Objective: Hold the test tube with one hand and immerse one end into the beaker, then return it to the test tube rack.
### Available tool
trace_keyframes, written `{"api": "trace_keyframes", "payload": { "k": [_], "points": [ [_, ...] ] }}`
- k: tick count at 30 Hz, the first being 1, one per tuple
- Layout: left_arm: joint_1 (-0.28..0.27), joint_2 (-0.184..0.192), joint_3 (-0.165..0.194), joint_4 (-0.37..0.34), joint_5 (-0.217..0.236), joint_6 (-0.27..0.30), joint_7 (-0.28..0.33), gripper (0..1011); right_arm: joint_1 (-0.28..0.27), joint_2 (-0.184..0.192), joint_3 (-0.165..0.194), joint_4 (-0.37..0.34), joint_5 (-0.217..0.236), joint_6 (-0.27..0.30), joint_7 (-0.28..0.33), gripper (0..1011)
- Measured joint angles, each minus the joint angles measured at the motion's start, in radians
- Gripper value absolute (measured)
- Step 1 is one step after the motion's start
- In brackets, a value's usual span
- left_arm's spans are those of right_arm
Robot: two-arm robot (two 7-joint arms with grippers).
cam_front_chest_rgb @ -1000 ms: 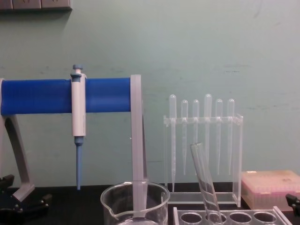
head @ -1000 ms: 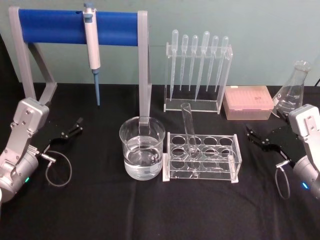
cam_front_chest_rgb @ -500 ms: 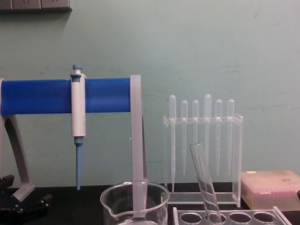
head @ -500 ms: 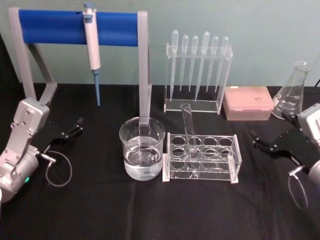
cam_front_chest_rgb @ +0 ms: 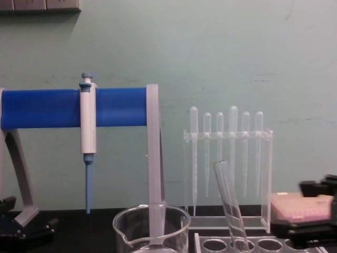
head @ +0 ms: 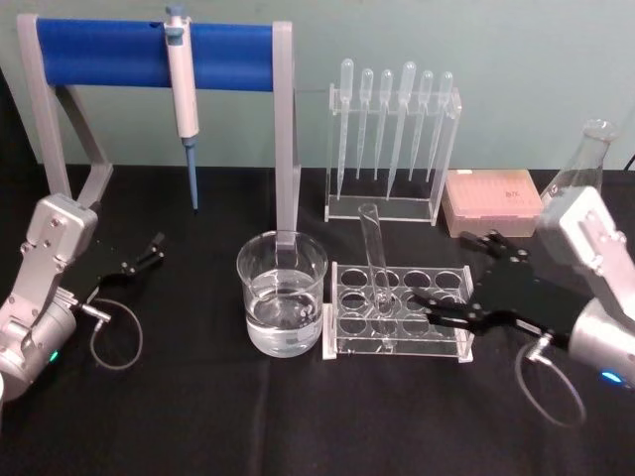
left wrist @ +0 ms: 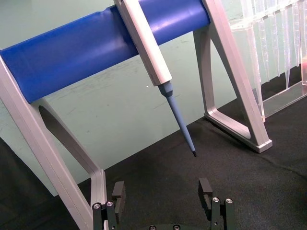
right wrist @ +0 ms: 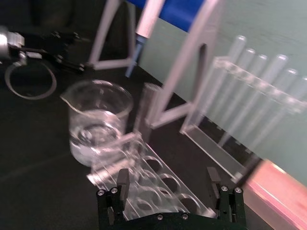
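Observation:
The test tube (head: 375, 260) leans in a clear rack (head: 397, 270) at the table's middle, its rim tilted away from me; it also shows in the chest view (cam_front_chest_rgb: 227, 200) and the right wrist view (right wrist: 144, 108). Just left of the rack stands the beaker (head: 282, 297), partly filled with clear liquid (right wrist: 98, 120). My right gripper (head: 444, 268) is open at the rack's right end, fingers pointing left toward the tube and apart from it (right wrist: 168, 182). At the far left my left gripper (head: 147, 253) rests open, holding nothing (left wrist: 162, 191).
A white-and-blue pipettor (head: 183, 94) hangs on a blue-barred stand (head: 109, 52) at the back left. Behind the tube rack stands a rack of plastic pipettes (head: 392, 139). A pink tip box (head: 493, 201) and a glass flask (head: 585, 154) sit at the back right.
My right gripper has swung in from the right edge to the rack's right end, fingers open. The left arm, tube and beaker have not moved.

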Motion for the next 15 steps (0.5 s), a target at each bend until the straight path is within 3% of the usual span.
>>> {"api": "trace_keyframes", "payload": {
  "k": [9,15],
  "points": [
    [0.0,0.0,0.0,0.0,0.0,0.0,0.0,1000,0.124,-0.127,-0.05,0.096,0.023,0.062,0.1,1002],
    [0.0,0.0,0.0,0.0,0.0,0.0,0.0,1000,0.169,-0.184,-0.065,0.141,0.027,0.093,0.13,1002]
  ]
}}
